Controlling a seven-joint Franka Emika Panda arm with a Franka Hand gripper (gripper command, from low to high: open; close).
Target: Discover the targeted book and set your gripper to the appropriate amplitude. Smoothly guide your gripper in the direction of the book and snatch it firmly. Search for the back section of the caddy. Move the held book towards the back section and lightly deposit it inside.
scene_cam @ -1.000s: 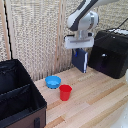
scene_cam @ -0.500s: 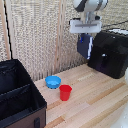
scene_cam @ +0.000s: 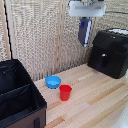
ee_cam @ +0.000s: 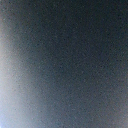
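The claw (scene_cam: 86, 18) grips the book (scene_cam: 85, 31), which hangs upright high up beside the black appliance.

tool (scene_cam: 85, 20) high up — fingers downward, clamped on something dark

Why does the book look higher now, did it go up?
Yes. The book, held by the gripper, rose: earlier it hung beside the black appliance, now higher up beside it.
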